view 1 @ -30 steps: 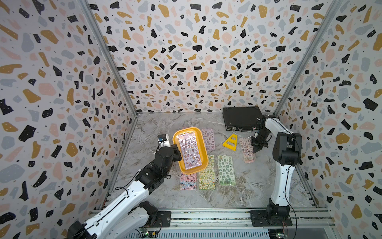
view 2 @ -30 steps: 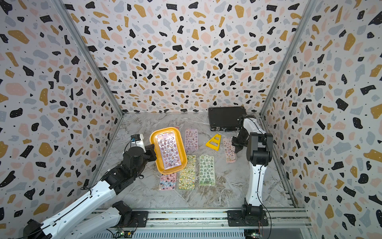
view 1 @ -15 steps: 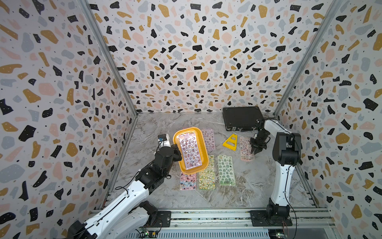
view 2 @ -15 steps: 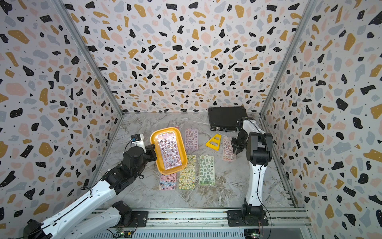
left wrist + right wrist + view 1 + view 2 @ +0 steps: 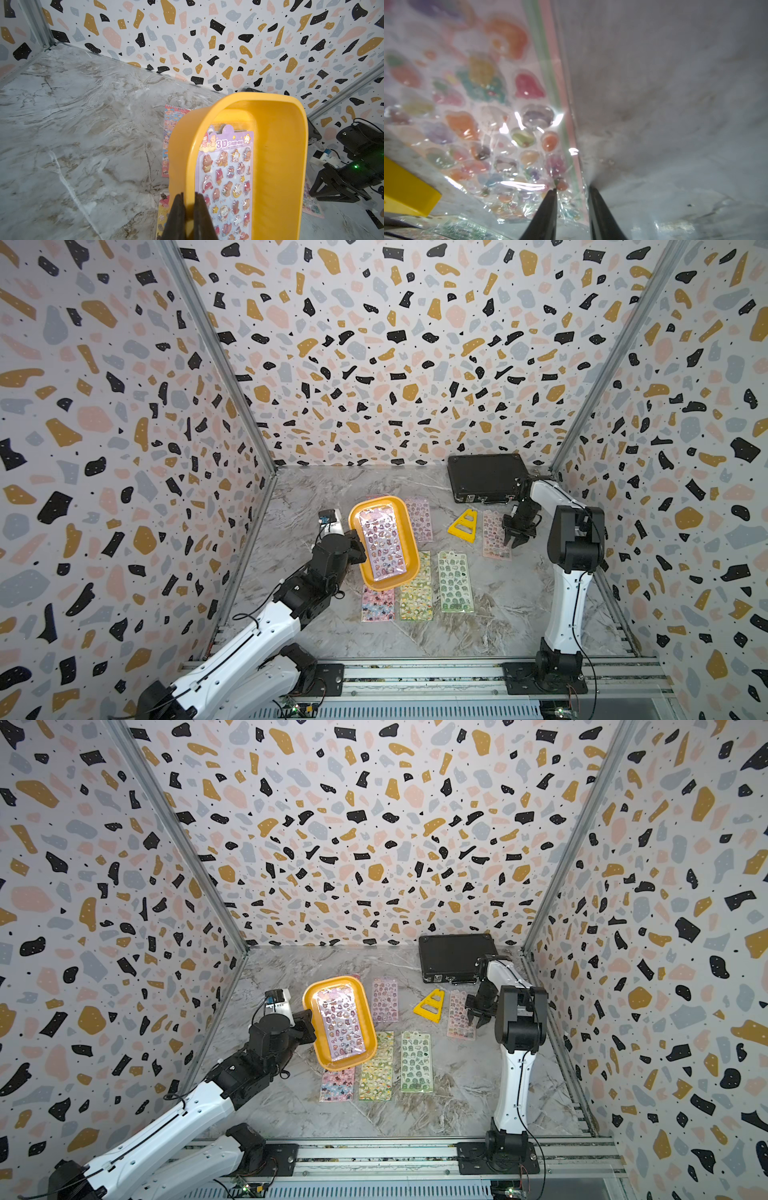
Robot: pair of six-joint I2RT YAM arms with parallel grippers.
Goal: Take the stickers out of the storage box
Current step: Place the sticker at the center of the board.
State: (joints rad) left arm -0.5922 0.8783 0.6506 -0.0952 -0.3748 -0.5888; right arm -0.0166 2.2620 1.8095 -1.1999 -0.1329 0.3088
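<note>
The left tool (image 5: 189, 199) is clamped on the rim of the yellow storage box (image 5: 409, 547). One purple sticker sheet (image 5: 381, 541) lies inside the box, just ahead of the tool. The right tool (image 5: 572, 193) has its jaws apart, straddling the edge of a pink sticker sheet (image 5: 494, 535) that lies flat on the desk (image 5: 498, 626). Further sheets (image 5: 455, 583) lie between both tools.

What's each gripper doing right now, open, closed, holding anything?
Left gripper: closed on the rim of the storage box.
Right gripper: open, gripping nothing, jaws apart over the edge of a sticker sheet.
</note>
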